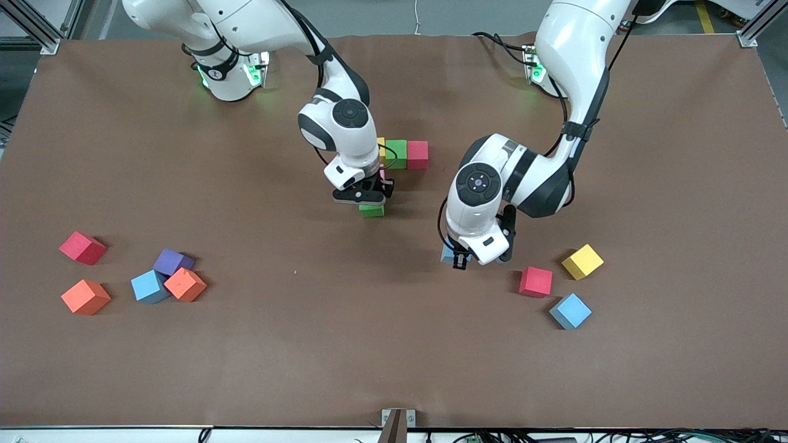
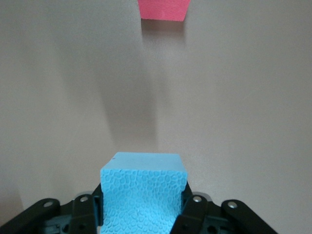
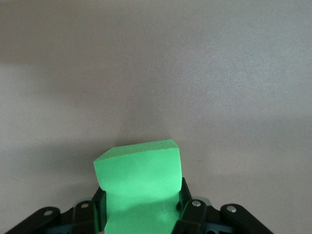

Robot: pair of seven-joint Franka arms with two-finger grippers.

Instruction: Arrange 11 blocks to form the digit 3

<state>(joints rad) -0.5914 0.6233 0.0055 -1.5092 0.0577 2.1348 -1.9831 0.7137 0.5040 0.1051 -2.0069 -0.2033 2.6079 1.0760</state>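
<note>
A row of three blocks (image 1: 406,154) sits near the table's (image 1: 92,154) middle, toward my bases' edge. My right gripper (image 1: 369,198) squeezes a green block (image 1: 372,210) just below it. My left gripper (image 1: 458,257) squeezes a blue block (image 2: 144,192) over the table's middle.

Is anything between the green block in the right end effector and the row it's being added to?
Yes, a pink block: the green block sits in the right end effector, just nearer the camera than the row.
</note>
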